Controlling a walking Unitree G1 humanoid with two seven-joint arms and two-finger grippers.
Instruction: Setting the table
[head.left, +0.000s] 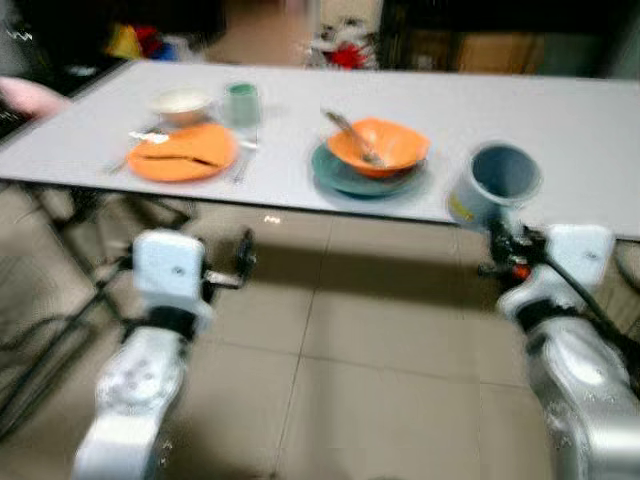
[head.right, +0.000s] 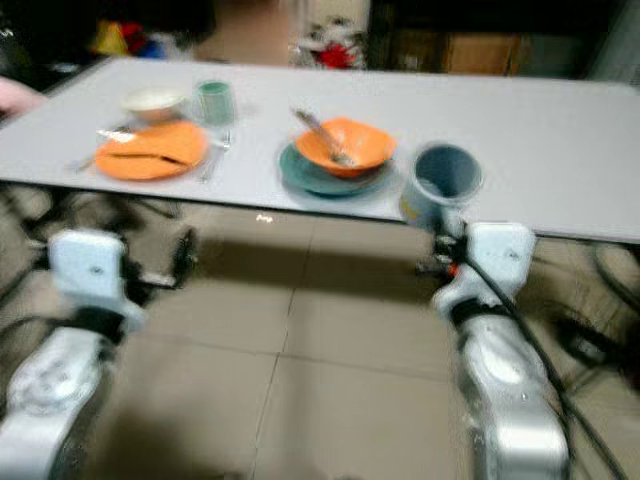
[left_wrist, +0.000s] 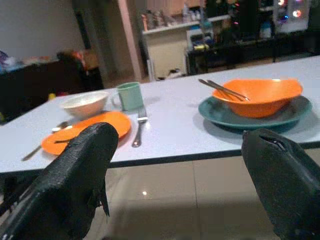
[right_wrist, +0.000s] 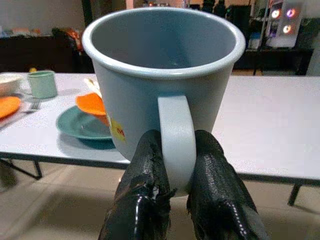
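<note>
Table: a long pale grey table runs across the room, and the plates and bowls here are placed on it.
Right gripper: the right gripper sits at the table's near edge, its two black fingers pinched tight on the handle of the blue-grey mug.
Blue-grey mug: upright and empty, mouth up, with a yellow mark low on its side; it sits right over the table's near edge, and I can't tell whether its base touches the top.
Left gripper: the left gripper hangs above and in front of the table's near edge, fingers spread wide with nothing between them.
Orange bowl: the orange bowl rests in a teal plate near the table's front edge, a utensil leaning inside it.
Left setting: further left on the table, an orange plate, a fork beside it, a white bowl and a green cup behind.
Floor: beige tiles under the table.
</note>
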